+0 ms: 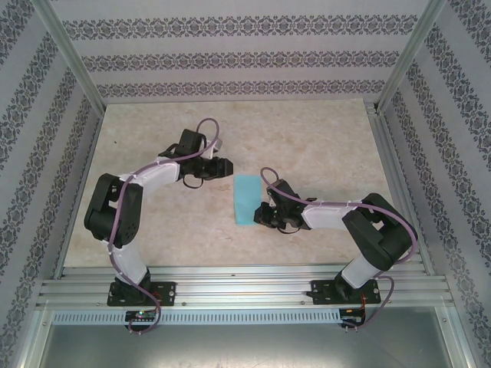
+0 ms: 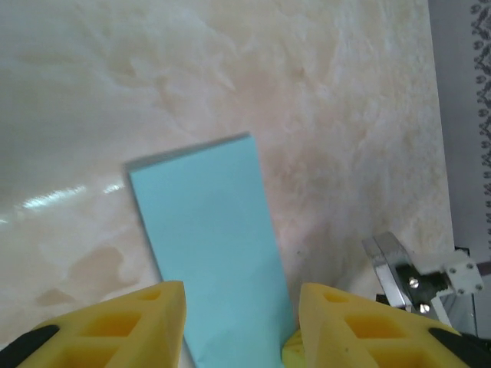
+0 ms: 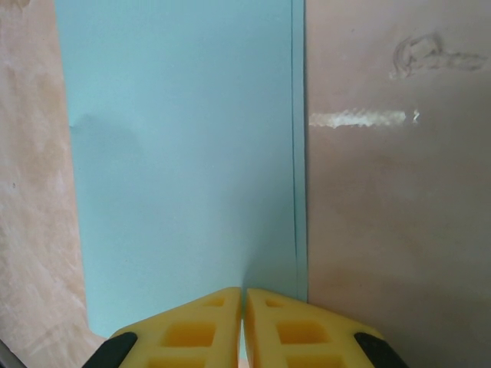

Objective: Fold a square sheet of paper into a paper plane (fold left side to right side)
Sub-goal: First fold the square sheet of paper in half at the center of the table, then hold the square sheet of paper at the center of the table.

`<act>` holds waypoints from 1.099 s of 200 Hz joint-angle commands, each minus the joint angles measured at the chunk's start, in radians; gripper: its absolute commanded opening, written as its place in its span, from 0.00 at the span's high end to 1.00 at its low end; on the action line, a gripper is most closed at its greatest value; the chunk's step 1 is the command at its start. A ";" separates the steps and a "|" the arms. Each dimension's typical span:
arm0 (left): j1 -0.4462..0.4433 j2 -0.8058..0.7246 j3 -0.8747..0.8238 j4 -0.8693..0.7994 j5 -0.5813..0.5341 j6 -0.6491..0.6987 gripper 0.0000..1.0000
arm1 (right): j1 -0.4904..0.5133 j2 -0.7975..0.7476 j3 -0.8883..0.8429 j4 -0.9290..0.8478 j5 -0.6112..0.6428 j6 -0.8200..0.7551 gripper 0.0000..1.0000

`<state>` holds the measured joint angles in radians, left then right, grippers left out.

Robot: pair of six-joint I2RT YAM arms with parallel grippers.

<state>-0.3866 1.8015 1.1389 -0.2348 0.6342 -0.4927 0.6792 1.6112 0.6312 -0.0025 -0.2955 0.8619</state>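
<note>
Sheet of paper (image 3: 184, 153) already halved; nose and wing folds left. Your right gripper (image 3: 244, 297) sits clenched at its layered edge, your left gripper (image 2: 242, 307) spread, paper below its jaws.

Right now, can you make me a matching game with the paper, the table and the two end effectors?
Things:
1. paper
2. table
3. left end effector
4. right end effector

Colour or state:
A. shut
B. beige
C. open
D. light blue

Pairs: 1-D, 2-B, 3-C, 4-A
</note>
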 commanded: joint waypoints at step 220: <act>-0.150 0.168 -0.116 0.066 -0.105 -0.020 0.61 | -0.168 0.074 0.324 -0.059 -0.051 -0.089 0.87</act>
<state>-0.5129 1.9404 1.0626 -0.0978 0.5892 -0.5484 0.5308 1.5803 0.8879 -0.1333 -0.3164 0.7631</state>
